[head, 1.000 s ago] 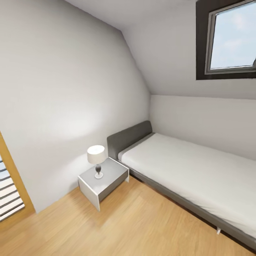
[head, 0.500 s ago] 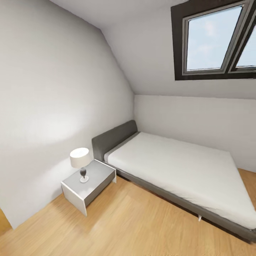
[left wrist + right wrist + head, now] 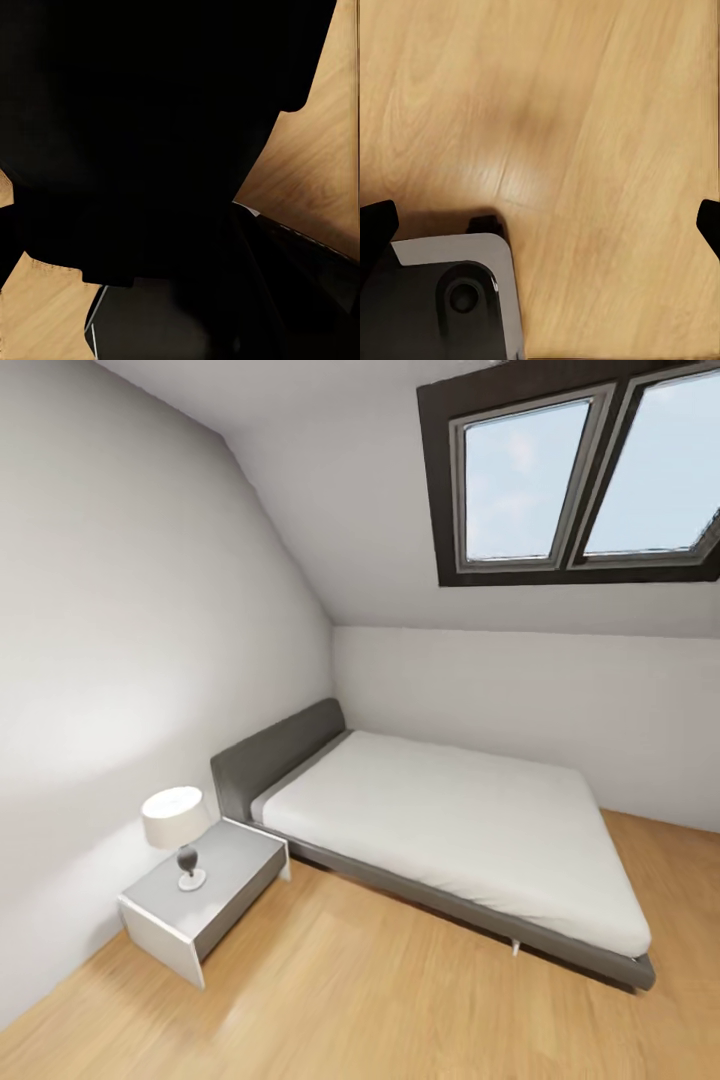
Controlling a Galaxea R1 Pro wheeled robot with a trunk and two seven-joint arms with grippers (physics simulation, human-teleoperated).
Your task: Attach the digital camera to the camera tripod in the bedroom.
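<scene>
Bedroom [image 3: 150,610] with white walls and a sloped ceiling: one grey bed [image 3: 450,830] with a pale mattress runs from the far left corner toward the right, one low grey bedside table [image 3: 235,860] sits just beside its head at near left, carrying one white-shaded lamp [image 3: 176,828], and one dark-framed skylight [image 3: 575,485] with two panes is set in the slope. Light wood floor [image 3: 380,990] spreads across the near side. Right pincer [image 3: 540,214] is released, its two dark fingertips [image 3: 376,225] well apart above the floor. Left pincer's state I cannot tell; dark shapes block that view.

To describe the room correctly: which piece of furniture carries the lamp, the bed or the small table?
The small grey bedside table carries the lamp; the bed beside it is bare.
</scene>
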